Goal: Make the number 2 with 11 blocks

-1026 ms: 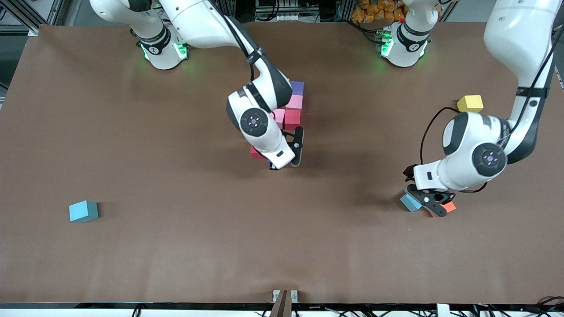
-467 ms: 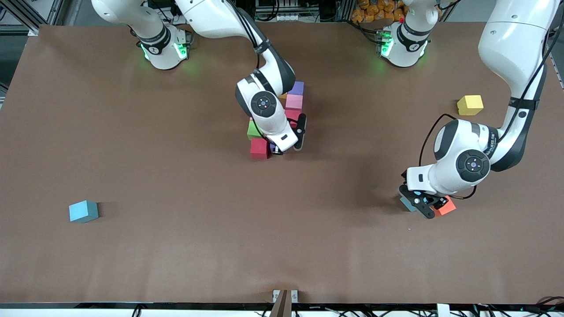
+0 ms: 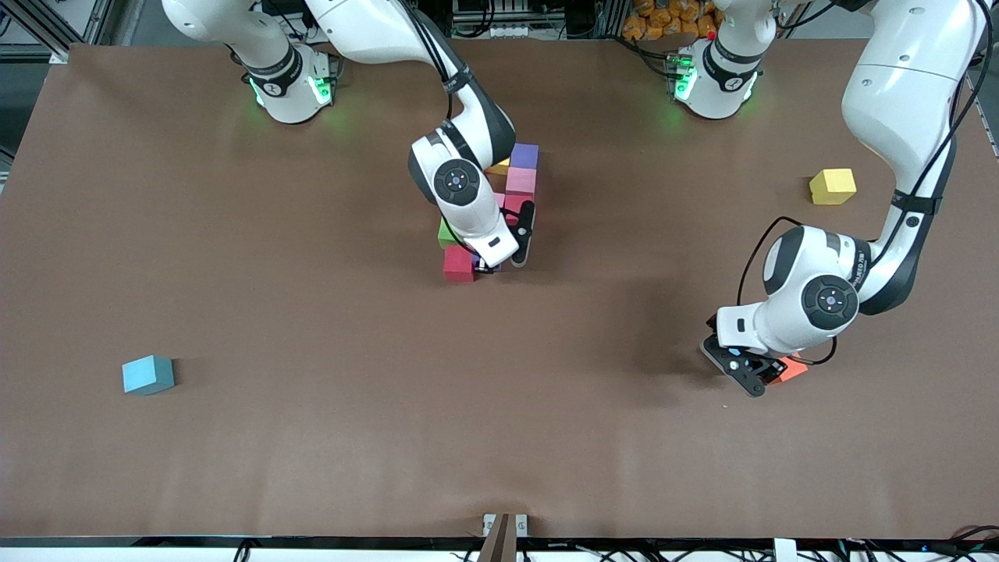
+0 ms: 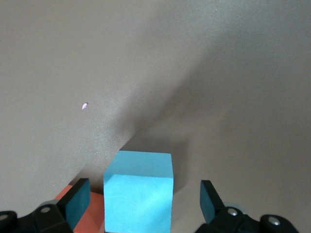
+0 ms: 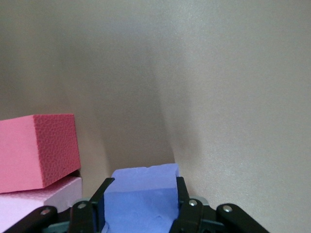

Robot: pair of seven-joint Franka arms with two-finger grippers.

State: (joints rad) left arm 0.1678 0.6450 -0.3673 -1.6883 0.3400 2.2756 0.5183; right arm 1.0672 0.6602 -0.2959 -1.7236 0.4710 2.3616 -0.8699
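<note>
**At the table's middle, a purple block neared the half-built 2 while the left claw straddled a blue one**

Over the cluster of blocks near the robots' bases, the right gripper point(image 3: 497, 264) had come down since a second earlier, when it hung a little lower in the front view, clear of the red block point(image 3: 459, 263). Now it sat just beside that red block, its fingers clamped on a purple block point(image 5: 141, 194). The right wrist view showed the purple block pinched between both black fingers, with a red block point(image 5: 39, 148) and a pink one point(image 5: 41, 196) close alongside. The number 2 point(image 3: 499, 207) was unfinished: purple, pink, red and green cubes showed, partly hidden by the arm. Judging from this, the carried block was about to join the lowest row.

Toward the left arm's end of the table, the left gripper point(image 3: 751, 373) had lowered and shifted over that second. Its fingers stood wide apart with a light blue block point(image 4: 139, 191) between them, not yet squeezed. An orange block point(image 3: 791, 367) lay touching or just beside it. The blue block, visible earlier in the front view, was now hidden under the hand.

Unmoved throughout were a yellow block point(image 3: 833, 186) and another light blue block point(image 3: 147, 374), well apart from the digit.
</note>
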